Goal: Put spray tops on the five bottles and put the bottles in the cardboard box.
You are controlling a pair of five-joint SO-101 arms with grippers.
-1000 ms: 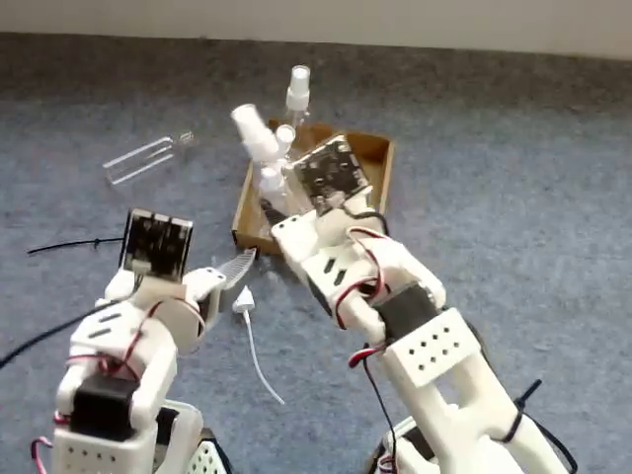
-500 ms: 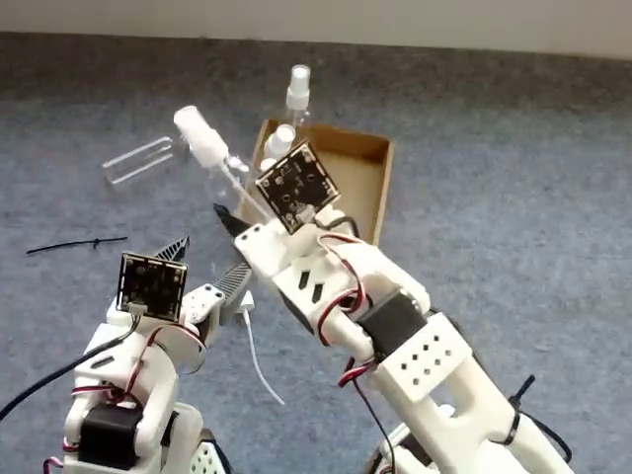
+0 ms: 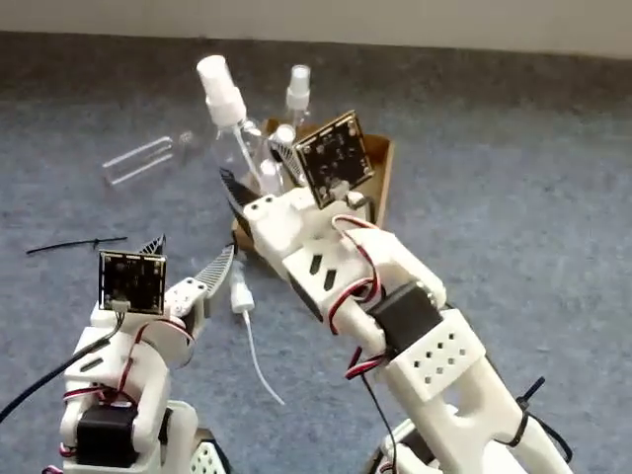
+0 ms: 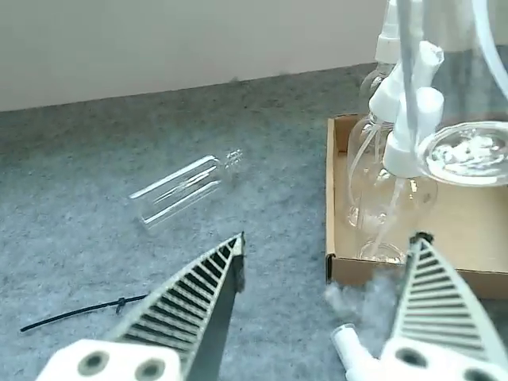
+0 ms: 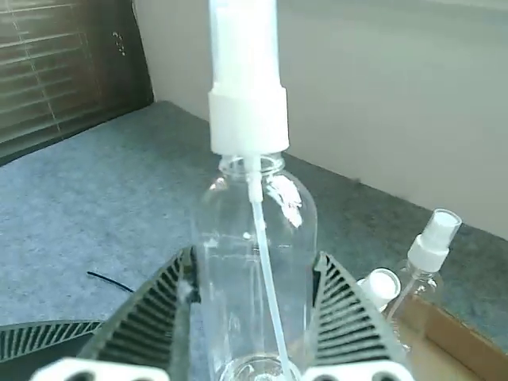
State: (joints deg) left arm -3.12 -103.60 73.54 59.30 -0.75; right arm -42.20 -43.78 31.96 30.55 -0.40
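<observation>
Gripping the capped bottle (image 3: 241,148) upright in the right end effector (image 5: 254,255), seemingly above the cardboard box's (image 3: 381,188) near corner. Still to be lowered into free floor beside the standing bottles (image 4: 369,182) inside; release once seated. Hovering with left end effector (image 4: 329,238) spread wide, empty, just outside the box.

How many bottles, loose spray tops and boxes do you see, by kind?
Bottles with spray tops: 4
Bottle without a top: 1
Loose spray top: 1
Cardboard box: 1
Total: 7
</observation>
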